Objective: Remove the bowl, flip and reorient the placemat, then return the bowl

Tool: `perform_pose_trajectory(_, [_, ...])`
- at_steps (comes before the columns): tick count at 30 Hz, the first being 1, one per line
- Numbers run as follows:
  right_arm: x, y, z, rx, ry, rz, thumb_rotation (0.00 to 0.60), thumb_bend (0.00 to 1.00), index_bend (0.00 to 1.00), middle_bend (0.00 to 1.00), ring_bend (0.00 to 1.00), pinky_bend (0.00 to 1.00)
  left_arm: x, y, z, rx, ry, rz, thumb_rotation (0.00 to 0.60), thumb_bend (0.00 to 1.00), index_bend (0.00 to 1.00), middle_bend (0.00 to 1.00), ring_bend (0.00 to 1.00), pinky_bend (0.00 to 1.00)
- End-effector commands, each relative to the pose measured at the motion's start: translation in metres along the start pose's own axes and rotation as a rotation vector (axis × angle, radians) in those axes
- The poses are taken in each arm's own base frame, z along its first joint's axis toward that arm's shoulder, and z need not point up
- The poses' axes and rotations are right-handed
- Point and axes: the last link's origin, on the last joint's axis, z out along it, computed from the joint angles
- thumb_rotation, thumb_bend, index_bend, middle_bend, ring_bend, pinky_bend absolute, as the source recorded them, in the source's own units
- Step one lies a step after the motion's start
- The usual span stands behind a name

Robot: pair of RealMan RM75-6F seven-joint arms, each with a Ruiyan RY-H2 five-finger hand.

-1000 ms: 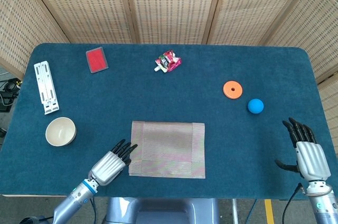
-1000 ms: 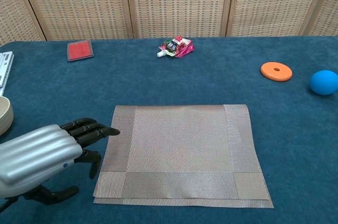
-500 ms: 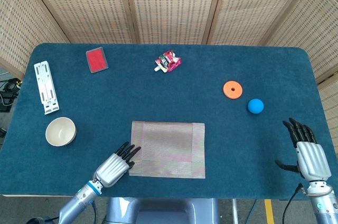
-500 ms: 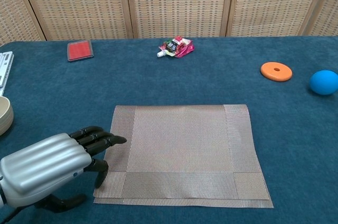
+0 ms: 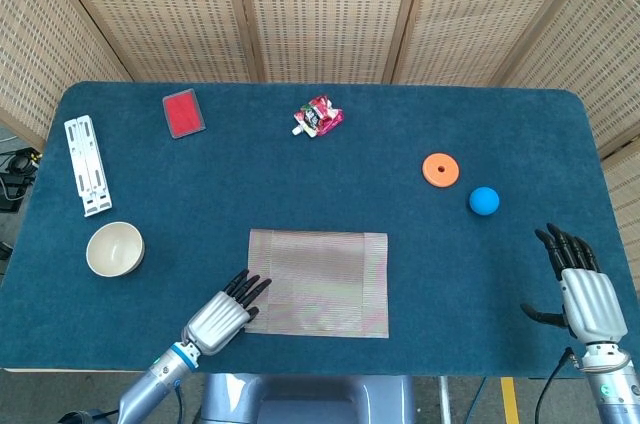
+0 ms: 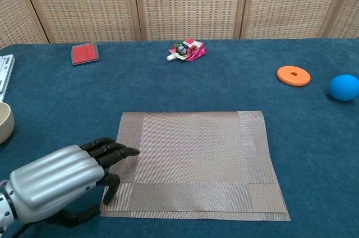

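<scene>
A beige woven placemat (image 5: 320,282) (image 6: 193,159) lies flat near the table's front edge. The cream bowl (image 5: 114,248) (image 6: 4,123) stands on the cloth well left of it. My left hand (image 5: 222,314) (image 6: 61,179) is at the placemat's front-left corner, fingers stretched out with the tips over the mat's left border and nothing held. My right hand (image 5: 582,288) hovers at the front right of the table, fingers apart and empty; the chest view does not show it.
A blue ball (image 5: 484,201) (image 6: 343,87) and an orange ring (image 5: 440,169) (image 6: 293,75) lie at the right. A pink snack pouch (image 5: 318,116) (image 6: 187,50), a red card (image 5: 183,112) (image 6: 85,53) and a white rack (image 5: 87,164) sit toward the back and left.
My left hand has slid right, its fingertips now over the placemat's left border near the front corner. The right hand, bowl and mat have not moved.
</scene>
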Motion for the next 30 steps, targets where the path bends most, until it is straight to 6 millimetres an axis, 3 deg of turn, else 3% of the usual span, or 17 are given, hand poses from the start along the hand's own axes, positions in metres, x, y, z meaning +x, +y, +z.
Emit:
perform_pose_trajectory(1, [-0.0002, -0.0001, 0.0, 0.0, -0.001, 0.0, 0.6, 0.11, 0.0, 0.0, 0.0, 0.0, 0.0005, 0.0004, 0.0008, 0.001, 0.008, -0.002, 0.6, 0.42, 0.5, 0.0, 0.0, 0.0])
perform_pose_trajectory(30, [0.0, -0.0006, -0.001, -0.001, -0.011, 0.004, 0.6, 0.11, 0.0, 0.0, 0.0, 0.0, 0.0014, 0.0036, 0.0077, 0.015, 0.057, -0.004, 0.6, 0.44, 0.58, 0.0, 0.0, 0.0])
